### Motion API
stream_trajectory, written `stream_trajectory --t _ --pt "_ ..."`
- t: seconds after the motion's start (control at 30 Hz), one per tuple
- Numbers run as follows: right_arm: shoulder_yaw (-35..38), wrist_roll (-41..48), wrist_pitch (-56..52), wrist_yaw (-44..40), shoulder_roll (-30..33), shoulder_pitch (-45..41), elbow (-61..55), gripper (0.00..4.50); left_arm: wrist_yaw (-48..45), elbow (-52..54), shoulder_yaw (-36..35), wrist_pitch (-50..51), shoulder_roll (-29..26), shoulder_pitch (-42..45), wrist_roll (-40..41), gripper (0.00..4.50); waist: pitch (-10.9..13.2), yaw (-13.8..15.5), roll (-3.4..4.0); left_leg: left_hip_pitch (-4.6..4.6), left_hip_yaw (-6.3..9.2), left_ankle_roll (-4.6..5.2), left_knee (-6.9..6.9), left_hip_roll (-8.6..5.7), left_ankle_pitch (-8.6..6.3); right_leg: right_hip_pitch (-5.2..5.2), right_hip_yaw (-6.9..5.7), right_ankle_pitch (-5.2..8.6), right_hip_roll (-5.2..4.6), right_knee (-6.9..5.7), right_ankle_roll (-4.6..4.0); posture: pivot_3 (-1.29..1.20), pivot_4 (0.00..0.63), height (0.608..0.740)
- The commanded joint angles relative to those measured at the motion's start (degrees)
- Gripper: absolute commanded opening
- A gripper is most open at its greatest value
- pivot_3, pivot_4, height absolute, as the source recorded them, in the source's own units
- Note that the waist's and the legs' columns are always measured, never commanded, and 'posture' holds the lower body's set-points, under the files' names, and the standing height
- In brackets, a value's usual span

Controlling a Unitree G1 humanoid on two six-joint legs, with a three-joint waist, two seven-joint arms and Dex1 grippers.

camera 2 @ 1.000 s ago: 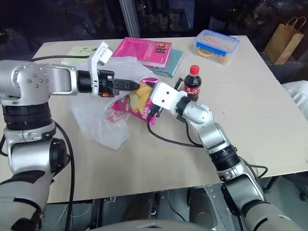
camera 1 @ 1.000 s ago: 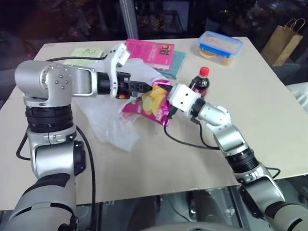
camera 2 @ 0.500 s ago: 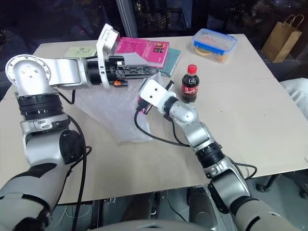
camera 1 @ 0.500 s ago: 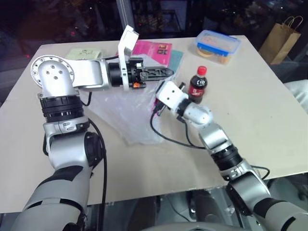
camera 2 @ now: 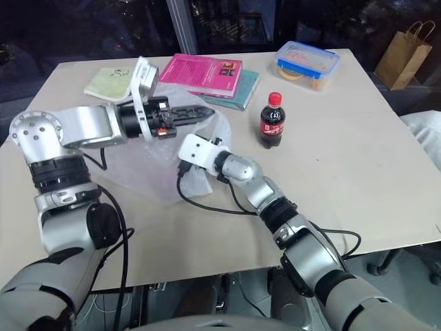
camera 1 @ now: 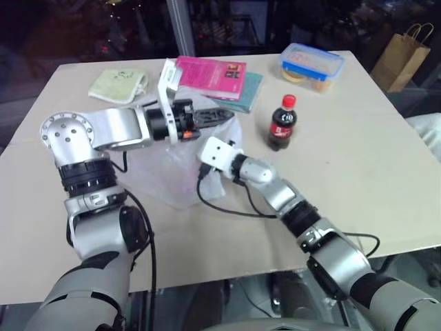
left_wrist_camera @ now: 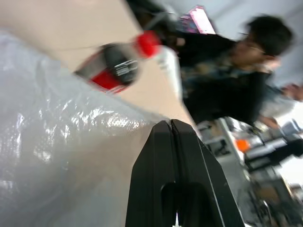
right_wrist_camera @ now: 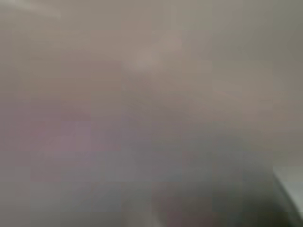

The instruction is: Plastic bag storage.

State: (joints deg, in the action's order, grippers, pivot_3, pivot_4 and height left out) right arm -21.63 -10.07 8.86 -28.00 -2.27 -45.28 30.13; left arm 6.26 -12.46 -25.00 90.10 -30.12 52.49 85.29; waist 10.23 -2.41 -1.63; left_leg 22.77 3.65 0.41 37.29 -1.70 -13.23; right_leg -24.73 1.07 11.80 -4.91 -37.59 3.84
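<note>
The plastic bag [camera 1: 172,176], thin, translucent and wrinkled, lies on the table left of centre with its far rim lifted. My left gripper [camera 1: 229,114] points level across the table toward the bottle. Its black fingers [left_wrist_camera: 173,156] are pressed together on that raised rim, and the film [left_wrist_camera: 61,156] hangs beside them. My right gripper's white wrist block [camera 1: 215,153] sits at the bag's mouth. Its front end reaches inside the bag and is hidden by the film. The right wrist view is a grey-pink blur.
A cola bottle [camera 1: 283,123] stands right of the bag. Behind it a pink book [camera 1: 210,74] lies on a teal one [camera 1: 249,91]. A pale green cloth [camera 1: 117,84] and a blue-lidded box [camera 1: 314,65] sit at the back. A person [left_wrist_camera: 236,71] is beyond the table.
My right arm has pushed left and down into the bag, and the pink chip packet it carried is out of sight. My left gripper rose, then came back down, rolling as it went.
</note>
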Motion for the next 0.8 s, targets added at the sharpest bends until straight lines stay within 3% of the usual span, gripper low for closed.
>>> stream_trajectory --t 0.03,0.17,0.3,0.53,0.7,0.8 --pt "2.4 5.1 -3.4 -5.5 3.3 3.9 -13.0 2.66 1.8 3.7 -1.6 -3.6 -2.0 -1.8 -0.6 0.0 0.0 0.2 0.0 0.0 0.0 -0.01 0.0 0.0 0.0 0.0 0.0 0.0 -0.01 0.01 0.0 0.0 0.15 0.74" --pt "4.1 8.5 -12.0 -9.0 8.3 9.0 -25.2 2.66 1.0 5.8 -1.0 -6.8 -2.7 -4.1 -2.2 0.0 0.0 0.2 -0.01 0.01 0.0 -0.01 0.0 -0.04 -0.01 0.02 -0.02 0.0 -0.02 0.01 0.0 0.0 0.15 0.74" --pt "5.3 8.8 -20.1 -8.3 11.6 12.5 -34.6 4.39 -1.7 8.0 -0.1 -9.4 -2.7 -4.6 -3.7 0.0 0.0 0.1 -0.01 0.0 0.0 -0.01 0.0 -0.02 -0.01 0.0 -0.03 0.0 0.01 -0.04 0.0 0.0 0.15 0.74" --pt "17.0 14.1 -45.1 -0.3 13.1 18.8 -55.4 4.46 -17.5 21.0 10.6 -15.7 -10.9 -5.6 -16.5 0.0 0.0 0.3 -0.01 0.04 -0.05 -0.02 -0.03 -0.03 0.0 0.0 -0.03 0.01 0.02 0.02 -0.01 0.0 0.15 0.74" --pt "19.1 15.7 -53.2 4.1 12.0 20.0 -59.8 4.46 -24.5 26.7 15.9 -18.8 -15.2 -6.4 -23.3 0.0 0.0 0.3 0.01 -0.01 -0.09 0.17 -0.07 -0.02 -0.11 0.03 -0.03 0.02 0.03 0.05 -0.01 0.0 0.15 0.74" --pt "19.0 16.4 -54.5 5.5 12.0 20.0 -60.1 4.5 -27.0 28.4 16.7 -18.2 -17.3 -6.2 -24.8 1.29 0.0 0.0 0.03 -0.03 -0.1 0.19 -0.08 0.04 -0.11 0.01 -0.02 0.03 0.09 0.04 -0.01 0.0 0.15 0.74"
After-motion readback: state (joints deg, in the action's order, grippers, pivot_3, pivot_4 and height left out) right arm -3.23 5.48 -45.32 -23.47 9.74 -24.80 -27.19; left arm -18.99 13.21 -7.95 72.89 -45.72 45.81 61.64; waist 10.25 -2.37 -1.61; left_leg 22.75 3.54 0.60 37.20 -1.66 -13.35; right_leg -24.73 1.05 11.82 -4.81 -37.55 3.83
